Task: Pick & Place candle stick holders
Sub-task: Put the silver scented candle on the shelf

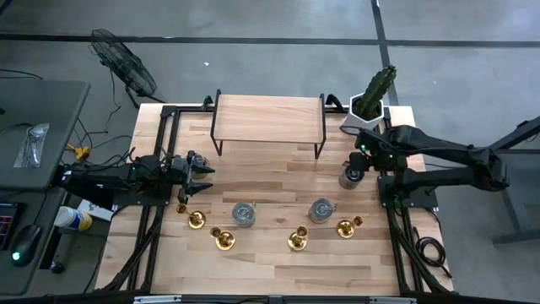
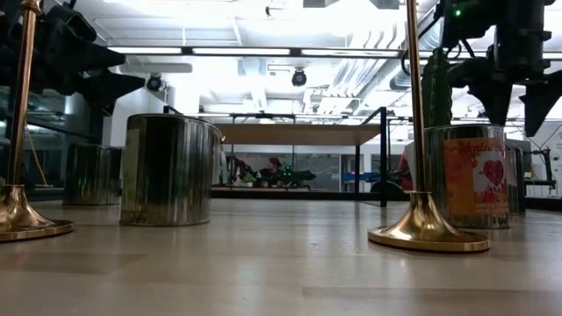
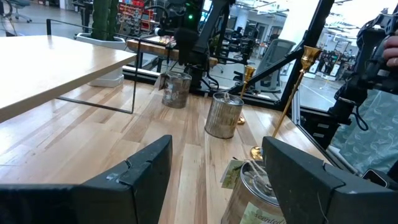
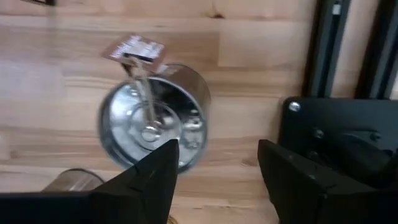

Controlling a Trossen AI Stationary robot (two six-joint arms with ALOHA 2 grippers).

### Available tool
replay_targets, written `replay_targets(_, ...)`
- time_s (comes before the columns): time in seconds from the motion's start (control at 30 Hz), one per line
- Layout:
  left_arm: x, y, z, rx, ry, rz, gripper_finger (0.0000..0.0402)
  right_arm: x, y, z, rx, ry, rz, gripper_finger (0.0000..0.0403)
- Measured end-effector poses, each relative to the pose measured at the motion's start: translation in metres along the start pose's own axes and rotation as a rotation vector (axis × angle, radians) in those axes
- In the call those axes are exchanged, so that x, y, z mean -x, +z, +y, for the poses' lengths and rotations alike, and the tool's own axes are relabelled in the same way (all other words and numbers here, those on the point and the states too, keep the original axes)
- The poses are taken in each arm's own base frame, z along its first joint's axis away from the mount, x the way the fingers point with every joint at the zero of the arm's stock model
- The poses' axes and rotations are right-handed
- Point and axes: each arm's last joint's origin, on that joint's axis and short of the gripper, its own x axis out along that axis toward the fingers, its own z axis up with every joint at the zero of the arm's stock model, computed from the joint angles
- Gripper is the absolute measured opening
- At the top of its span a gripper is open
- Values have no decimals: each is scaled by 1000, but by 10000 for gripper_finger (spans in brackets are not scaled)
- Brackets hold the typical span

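Several gold candle stick holders stand upright on their round bases along the table's near half: [image 1: 196, 219], [image 1: 224, 240], [image 1: 297, 241], [image 1: 346, 228]. In the low view two of them show as tall stems on flared bases [image 2: 428, 233], [image 2: 18, 215]. My right gripper [image 1: 354, 167] points down, open, above a silver-topped tin can [image 4: 152, 127] at the table's right side and holds nothing. The can sits a little aside of the gap between the fingers [image 4: 217, 180]. My left gripper [image 1: 201, 173] waits level at the table's left side, open [image 3: 214, 180] and holding nothing.
A wooden shelf on black legs [image 1: 268, 114] stands at the table's far middle. A potted cactus [image 1: 373, 97] sits at the far right corner. Two more tin cans [image 1: 244, 214], [image 1: 321, 209] stand among the holders. Black frame rails run along both table sides.
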Motion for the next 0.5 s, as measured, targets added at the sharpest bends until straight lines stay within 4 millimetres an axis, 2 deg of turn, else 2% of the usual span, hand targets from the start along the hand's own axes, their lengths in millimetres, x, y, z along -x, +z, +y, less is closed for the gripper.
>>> replay_targets(0.3,0,0,0,0,0,0,243,-15,0,0,-14,-34,68,194)
replay_targets(0.5,0,0,0,0,-1,0,243,-16,3,0,-33,-28,62,182)
